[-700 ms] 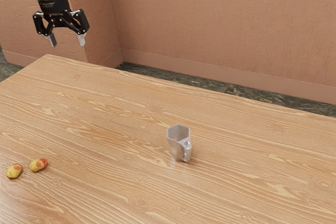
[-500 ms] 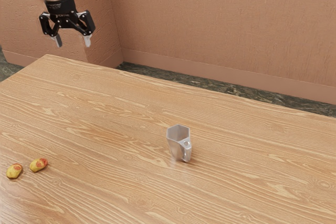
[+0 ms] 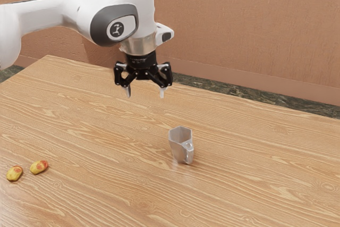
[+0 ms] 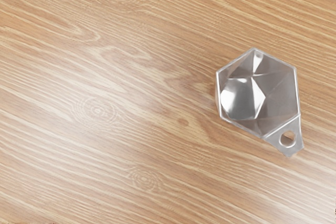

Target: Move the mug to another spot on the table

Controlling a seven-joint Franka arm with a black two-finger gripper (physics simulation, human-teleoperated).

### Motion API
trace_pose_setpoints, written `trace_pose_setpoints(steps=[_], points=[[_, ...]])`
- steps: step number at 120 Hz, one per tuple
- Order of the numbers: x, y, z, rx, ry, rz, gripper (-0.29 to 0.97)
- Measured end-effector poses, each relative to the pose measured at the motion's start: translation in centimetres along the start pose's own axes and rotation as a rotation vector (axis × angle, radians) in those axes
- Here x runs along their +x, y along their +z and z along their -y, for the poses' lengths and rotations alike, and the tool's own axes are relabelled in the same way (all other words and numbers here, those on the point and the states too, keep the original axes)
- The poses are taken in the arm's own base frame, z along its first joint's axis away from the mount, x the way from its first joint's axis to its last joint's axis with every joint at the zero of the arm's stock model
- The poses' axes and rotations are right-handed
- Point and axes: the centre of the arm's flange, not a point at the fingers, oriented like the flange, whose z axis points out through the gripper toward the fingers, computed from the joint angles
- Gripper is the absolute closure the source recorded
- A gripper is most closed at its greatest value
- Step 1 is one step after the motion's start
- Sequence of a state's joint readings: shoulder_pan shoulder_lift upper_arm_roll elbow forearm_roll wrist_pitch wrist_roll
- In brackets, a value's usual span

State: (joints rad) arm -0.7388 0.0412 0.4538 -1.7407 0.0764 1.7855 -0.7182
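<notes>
A silvery six-sided mug [image 3: 181,144] stands upright near the middle of the wooden table [image 3: 255,184], its small handle turned toward the front. My gripper [image 3: 144,93] hangs open in the air, above the mug and a little toward the exterior view's left, with nothing between its fingers. From above, the wrist view looks into the mug [image 4: 258,95], whose flat handle tab with a round hole [image 4: 287,139] sticks out at one corner.
Two small yellow-and-red objects [image 3: 15,173] [image 3: 39,167] lie close together near the table's front edge at the exterior view's left. Behind the table run a dark floor strip and a tan wall [image 3: 255,19]. Bare wood surrounds the mug on all sides.
My arm has swung from the far upper left corner toward the exterior view's right and downward, ending above and just left of the mug. The gripper stays open. The mug has not moved.
</notes>
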Motion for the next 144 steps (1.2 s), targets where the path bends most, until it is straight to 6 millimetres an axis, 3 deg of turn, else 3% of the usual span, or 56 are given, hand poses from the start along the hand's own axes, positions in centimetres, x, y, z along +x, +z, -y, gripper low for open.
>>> trace_pose_setpoints(steps=[14,33,43,72,101,144], points=[[-0.5,1.4,-1.7,0.006,-0.091,-0.079,0.00],[-3.7,3.9,-8.0,0.042,-0.103,-0.215,0.00],[-4.0,5.3,-9.7,0.036,-0.155,-0.254,0.00],[-3.4,9.8,-11.5,-0.018,-0.423,-0.231,0.00],[-3.5,17.6,-13.0,0.047,-0.629,-0.181,0.00],[-3.8,22.1,-13.8,0.101,-0.727,-0.250,0.00]])
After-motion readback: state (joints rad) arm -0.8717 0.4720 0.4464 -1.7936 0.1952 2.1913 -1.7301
